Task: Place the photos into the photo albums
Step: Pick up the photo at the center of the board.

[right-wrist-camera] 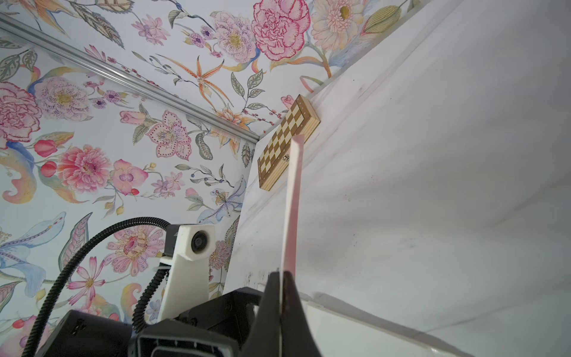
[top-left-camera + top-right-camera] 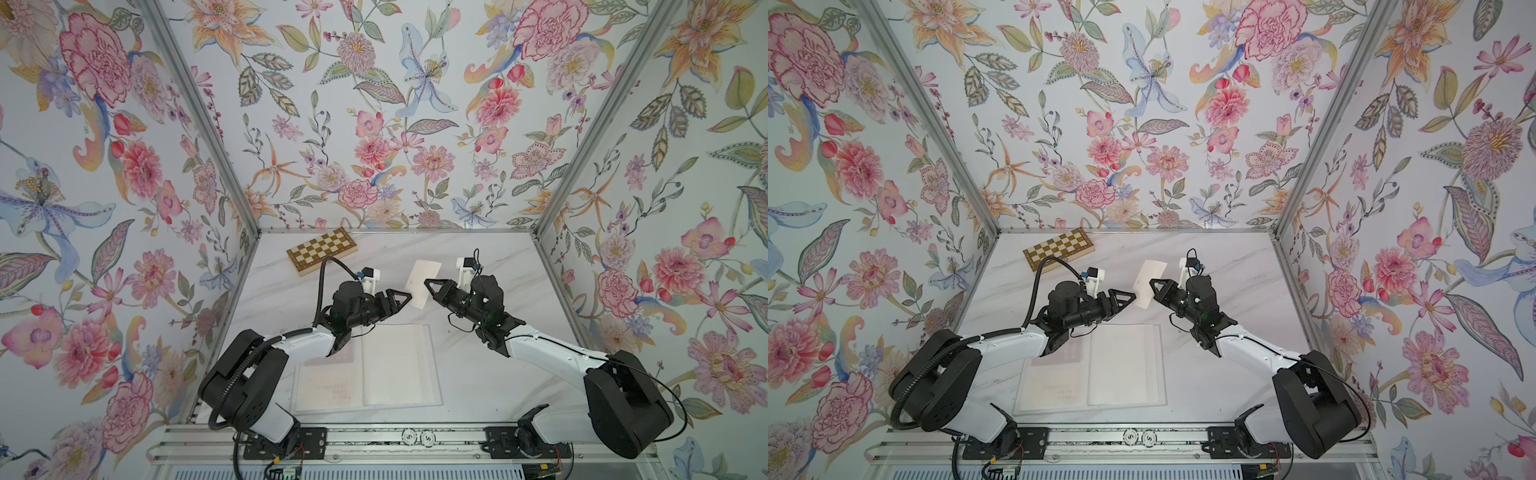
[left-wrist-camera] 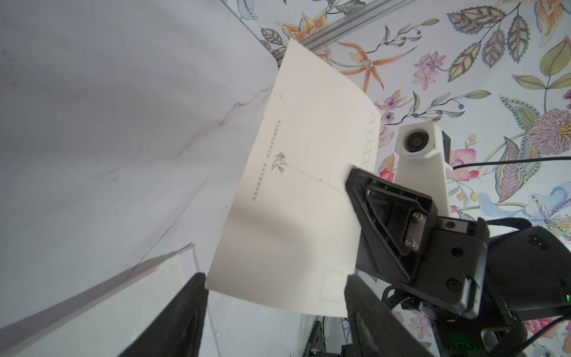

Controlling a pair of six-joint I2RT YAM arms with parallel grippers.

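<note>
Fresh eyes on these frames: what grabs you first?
The loud floral wallpaper on all three walls hits first. Next is the pale card held in the air over mid-table, pinched by the shut right gripper, with the open left gripper straddling one end of it. Below them the photo album lies open near the table's front, and a chessboard box sits at the back left.

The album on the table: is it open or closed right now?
Open. The photo album lies spread flat in both top views, two white pages side by side with a crease down the middle.
</note>
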